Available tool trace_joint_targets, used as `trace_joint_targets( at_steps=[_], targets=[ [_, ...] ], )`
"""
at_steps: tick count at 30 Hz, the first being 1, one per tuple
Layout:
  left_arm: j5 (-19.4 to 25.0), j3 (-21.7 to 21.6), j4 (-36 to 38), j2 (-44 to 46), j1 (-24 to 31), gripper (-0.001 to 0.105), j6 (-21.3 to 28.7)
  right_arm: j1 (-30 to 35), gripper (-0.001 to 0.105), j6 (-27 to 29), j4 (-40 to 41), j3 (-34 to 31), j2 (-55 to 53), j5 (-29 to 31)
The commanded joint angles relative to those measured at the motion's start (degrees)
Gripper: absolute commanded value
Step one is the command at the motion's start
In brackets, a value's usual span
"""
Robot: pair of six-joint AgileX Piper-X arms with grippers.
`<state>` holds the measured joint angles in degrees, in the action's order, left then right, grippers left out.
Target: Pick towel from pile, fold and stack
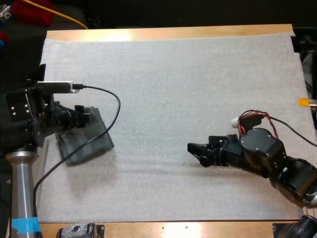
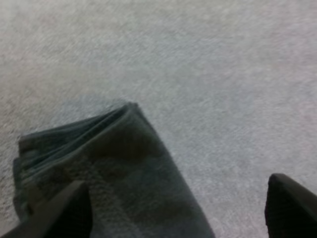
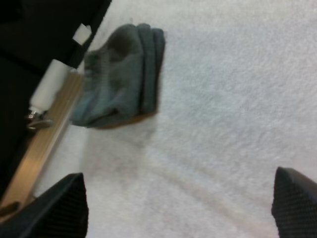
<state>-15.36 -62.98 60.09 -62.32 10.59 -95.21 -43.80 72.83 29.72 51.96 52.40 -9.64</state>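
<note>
Towel, dark grey-green and folded so that several layers show along one edge, lies flat at the left side of the white mat, close to the mat's left border. The left gripper sits over the towel's far part. In the left wrist view its two black fingers stand wide apart, one above the cloth and the other above bare mat beside it, clamped on nothing. The right gripper is high over bare mat right of centre, well apart from the towel and pointing toward it. Its fingers are also spread wide with only mat between them. The mat lies on a wooden table.
</note>
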Motion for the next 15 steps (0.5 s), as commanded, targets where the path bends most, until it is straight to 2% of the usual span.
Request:
trace_joint_targets(
  at_steps=[1,8,15],
  targets=[
    [-0.74,-0.35,0.41,0.62,-0.67,0.069,-0.09,0.86,0.074,1.4,1.0,0.34,-0.21,0.55],
    [-0.73,-0.35,0.89,2.5,-5.88,0.069,0.05,8.25,0.074,4.61,7.25,0.34,-0.21,0.41],
    [0.08,-0.35,2.11,4.46,-6.86,0.069,0.36,14.58,0.074,9.21,11.42,0.34,-0.21,0.41]
  ],
)
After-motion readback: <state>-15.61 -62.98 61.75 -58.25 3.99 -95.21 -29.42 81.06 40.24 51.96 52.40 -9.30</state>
